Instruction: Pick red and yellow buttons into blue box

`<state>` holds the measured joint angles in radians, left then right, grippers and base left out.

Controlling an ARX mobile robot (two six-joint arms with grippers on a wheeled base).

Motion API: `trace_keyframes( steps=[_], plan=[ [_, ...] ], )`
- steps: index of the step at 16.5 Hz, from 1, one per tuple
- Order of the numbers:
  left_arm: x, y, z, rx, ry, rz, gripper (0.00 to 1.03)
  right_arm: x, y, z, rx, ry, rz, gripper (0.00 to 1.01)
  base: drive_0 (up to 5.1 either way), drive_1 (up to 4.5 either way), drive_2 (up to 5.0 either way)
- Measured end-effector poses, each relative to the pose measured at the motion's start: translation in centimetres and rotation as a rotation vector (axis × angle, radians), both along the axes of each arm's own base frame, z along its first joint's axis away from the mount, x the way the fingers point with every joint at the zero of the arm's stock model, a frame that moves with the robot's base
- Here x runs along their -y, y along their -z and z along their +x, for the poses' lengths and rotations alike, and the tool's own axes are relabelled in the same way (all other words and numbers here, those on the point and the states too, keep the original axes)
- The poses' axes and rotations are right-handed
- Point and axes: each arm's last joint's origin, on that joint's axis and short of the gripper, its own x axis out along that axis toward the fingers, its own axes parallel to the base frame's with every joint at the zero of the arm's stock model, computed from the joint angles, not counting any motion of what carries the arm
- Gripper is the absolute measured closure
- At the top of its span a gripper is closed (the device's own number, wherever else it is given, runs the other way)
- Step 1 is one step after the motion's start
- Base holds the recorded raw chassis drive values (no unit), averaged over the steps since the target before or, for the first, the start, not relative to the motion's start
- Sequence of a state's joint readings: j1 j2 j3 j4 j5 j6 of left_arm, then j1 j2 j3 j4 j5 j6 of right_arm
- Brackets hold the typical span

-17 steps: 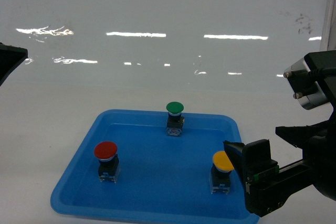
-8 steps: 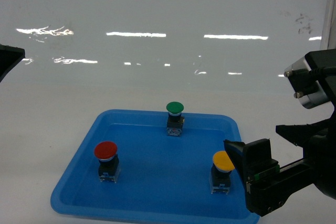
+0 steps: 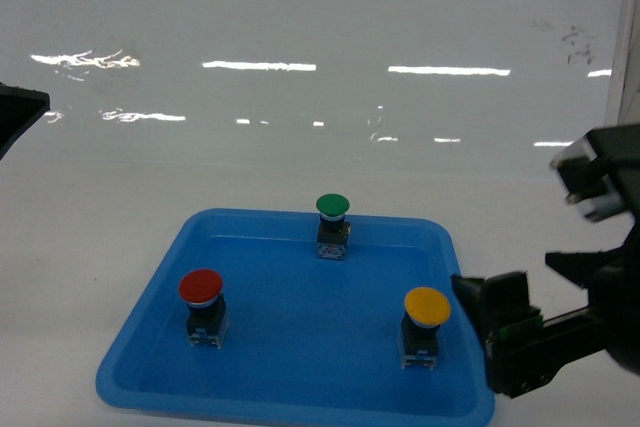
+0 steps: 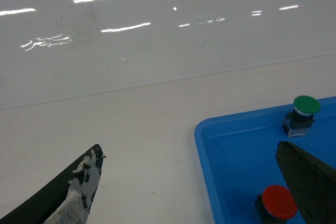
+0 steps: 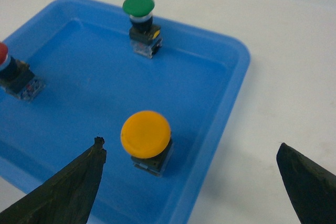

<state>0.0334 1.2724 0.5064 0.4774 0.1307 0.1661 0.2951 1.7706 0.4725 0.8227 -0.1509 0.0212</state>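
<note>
Right gripper [image 5: 189,182] is held wide (nothing gripped) just beside the yellow button [image 5: 146,135] in the tray [image 5: 231,103]

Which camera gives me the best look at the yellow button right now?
The right wrist view: the yellow button sits large and near centre, upright in the blue tray, between the open right gripper's fingers. The head view shows it whole but small. The left wrist view does not show it.
</note>
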Motion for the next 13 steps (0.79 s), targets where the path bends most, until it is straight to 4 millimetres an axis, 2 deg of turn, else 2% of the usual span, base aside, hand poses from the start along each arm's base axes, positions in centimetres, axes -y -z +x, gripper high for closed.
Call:
trace_keyframes(
  steps=[2,5,6,7,10,13],
  plan=[
    [0.0,0.0,0.0,0.0,0.0,0.0,0.05,-1.2,0.9,0.4,-0.018,-0.047,-0.009,0.03,0.0,0.0,0.0],
    [0.0,0.0,0.0,0.0,-0.001,0.0,0.05,-3.3,0.2,1.3,0.034,-0.118,0.025,0.03,0.0,0.0,0.0],
    [0.0,0.0,0.0,0.0,0.0,0.0,0.05,-4.8,0.4,1.9,0.006,-0.146,0.011,0.03,0.0,0.0,0.0],
    [0.0,0.0,0.0,0.0,0.0,0.0,0.05,-5.3,1.7,3.0,-0.022,-0.11,-0.037,0.03,0.0,0.0,0.0],
    [0.0,0.0,0.0,0.0,0.0,0.0,0.05,-5.9,4.7,4.2,-0.048,-0.089,-0.142,0.03,0.0,0.0,0.0],
    [0.0,0.0,0.0,0.0,0.0,0.0,0.05,-5.9,5.5,4.4,-0.059,-0.086,-0.172,0.03,0.0,0.0,0.0]
  ],
)
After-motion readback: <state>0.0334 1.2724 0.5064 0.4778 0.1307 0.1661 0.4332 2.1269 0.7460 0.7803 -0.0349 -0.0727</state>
